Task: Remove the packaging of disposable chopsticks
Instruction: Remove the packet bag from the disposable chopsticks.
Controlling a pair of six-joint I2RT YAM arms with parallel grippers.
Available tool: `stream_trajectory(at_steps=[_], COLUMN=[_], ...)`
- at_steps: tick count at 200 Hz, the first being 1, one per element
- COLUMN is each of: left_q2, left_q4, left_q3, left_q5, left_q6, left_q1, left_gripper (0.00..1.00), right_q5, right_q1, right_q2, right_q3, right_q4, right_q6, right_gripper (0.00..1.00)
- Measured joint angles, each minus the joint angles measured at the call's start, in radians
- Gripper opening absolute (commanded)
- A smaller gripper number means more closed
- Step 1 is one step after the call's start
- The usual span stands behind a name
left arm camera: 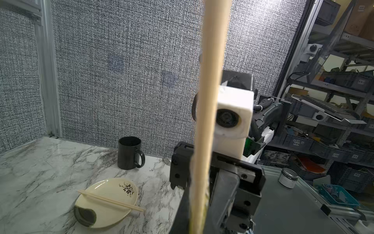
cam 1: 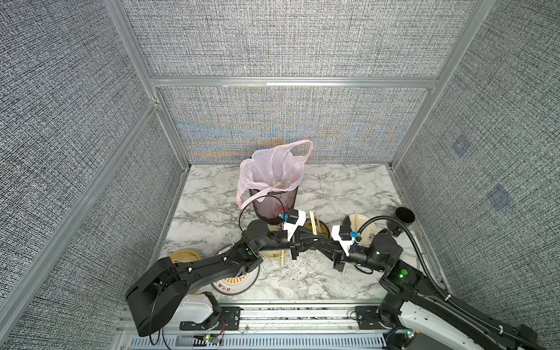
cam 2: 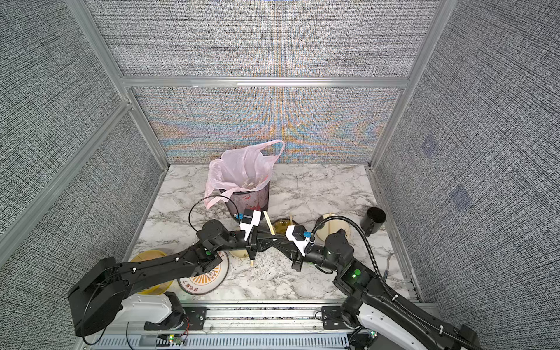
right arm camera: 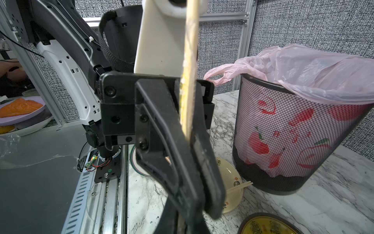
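Several bare pairs (left arm camera: 110,200) lie on plates (left arm camera: 113,214); left fingers (right arm camera: 157,113) and right fingers (left arm camera: 224,188) both clench another pair (left arm camera: 210,81), sleeve (right arm camera: 183,97) seemingly partly on.

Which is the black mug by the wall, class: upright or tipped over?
Upright. The black mug stands on its base on the marble table, open mouth up, handle at the side.

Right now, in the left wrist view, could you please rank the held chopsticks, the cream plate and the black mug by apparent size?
1. held chopsticks: largest, though only because they sit right at the camera.
2. cream plate: nearer than the mug, so true order unsure.
3. black mug.
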Motion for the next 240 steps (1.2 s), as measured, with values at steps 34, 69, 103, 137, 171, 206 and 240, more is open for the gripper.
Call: stream_trajectory(at_steps=[34, 69, 103, 137, 171, 206, 240], left_q2=[-0.017, -0.078, -0.161, -0.214, -0.225, -0.218, -0.198], left_q4=[-0.053, -0.149, -0.249, -0.307, -0.324, -0.332, -0.298], left_q3=[0.030, 0.060, 0.094, 0.097, 0.126, 0.138, 0.116], left_q5=[-0.002, 0.002, -0.026, -0.069, -0.116, -0.135, -0.140], left_q6=[0.001, -0.004, 0.031, 0.058, 0.082, 0.105, 0.104], left_q1=[0.001, -0.001, 0.000, 0.000, 0.001, 0.001, 0.001], left_gripper=[0.09, 0.44, 0.54, 0.48, 0.12, 0.00, 0.04], right_q5=[0.003, 0.007, 0.011, 0.011, 0.005, -0.003, 0.000], right_q1=[0.000, 0.003, 0.002, 0.002, 0.003, 0.003, 0.002], right_q2=[0.014, 0.058, 0.060, 0.058, 0.059, 0.063, 0.066], right_q3=[-0.006, -0.007, -0.007, -0.007, -0.007, -0.007, -0.007], right_q4=[0.045, 0.119, 0.140, 0.141, 0.145, 0.153, 0.129], right_q6=[0.000, -0.019, -0.027, -0.029, -0.035, -0.026, -0.023], right_gripper=[0.00, 0.00, 0.00, 0.00, 0.00, 0.00, 0.00])
